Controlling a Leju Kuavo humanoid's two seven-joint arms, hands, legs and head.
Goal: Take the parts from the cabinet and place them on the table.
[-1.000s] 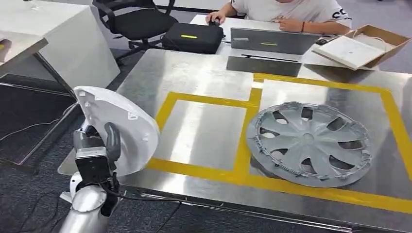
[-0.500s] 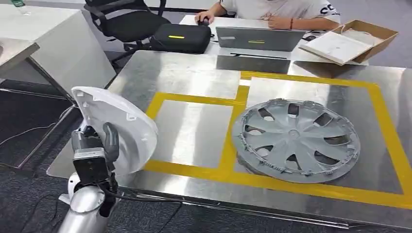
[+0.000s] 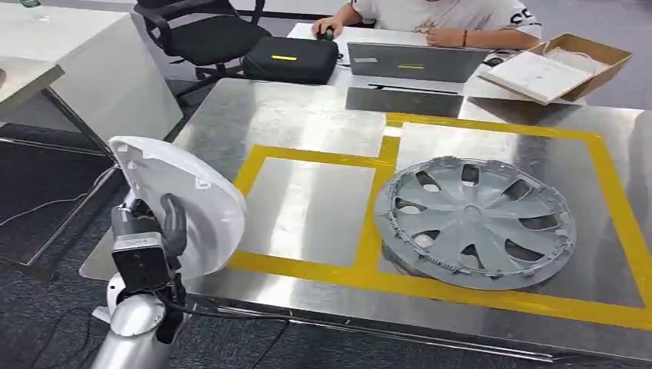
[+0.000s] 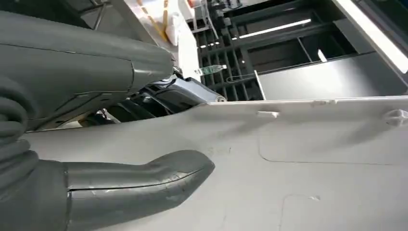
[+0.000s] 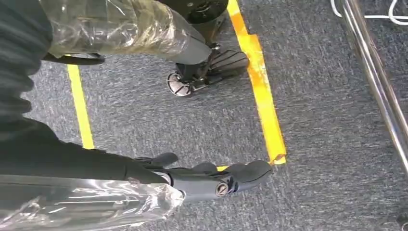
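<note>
Head view shows the job partly done: a grey wheel cover [image 3: 475,224] already lies flat on the steel table [image 3: 307,115], resting over the yellow tape line [image 3: 369,223] between the two marked boxes and mostly inside the right one. The left hand [image 3: 158,227] holds a second part, a white moulded panel [image 3: 181,200], upright at the table's near left corner, above the edge and not yet set down; in the left wrist view the thumb [image 4: 144,180] presses flat against the panel's pale face. The left taped box looks free, so that seems the likely spot for it. The right hand [image 5: 211,178] hangs low over the carpet, fingers loosely apart and holding nothing. What remains, by my reckoning, is lowering the panel and letting go.
</note>
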